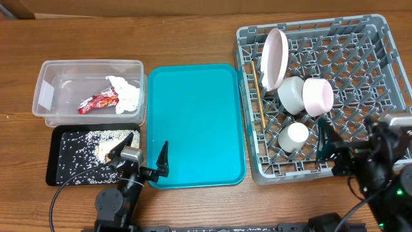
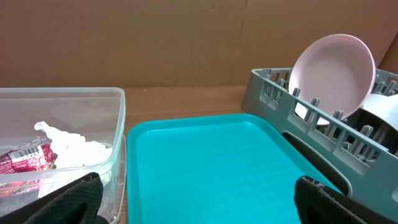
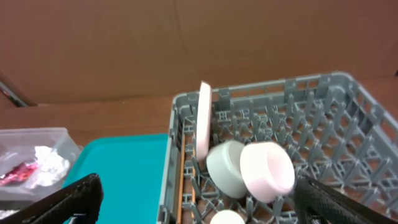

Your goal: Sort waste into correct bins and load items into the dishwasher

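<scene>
The clear tub [image 1: 48,71] holds the red-and-white wrapper [image 1: 98,101] and the white tissue [image 1: 125,93]. The black tray [image 1: 53,158] holds loose rice [image 1: 80,154] with brown scraps. The grey dish rack [image 1: 380,58] holds the plate [image 1: 273,58] on edge, two bowls [image 1: 291,95] [image 1: 317,96], the cup [image 1: 296,136] and chopsticks [image 1: 257,96] along its left side. My left gripper [image 1: 141,154] [image 2: 199,208] is open and empty, between the black tray and the teal tray. My right gripper [image 1: 351,138] [image 3: 202,205] is open and empty over the rack.
The teal serving tray [image 1: 193,125] lies bare between the bins and the rack. It also shows in the left wrist view [image 2: 211,162]. A brown cardboard wall stands behind the table.
</scene>
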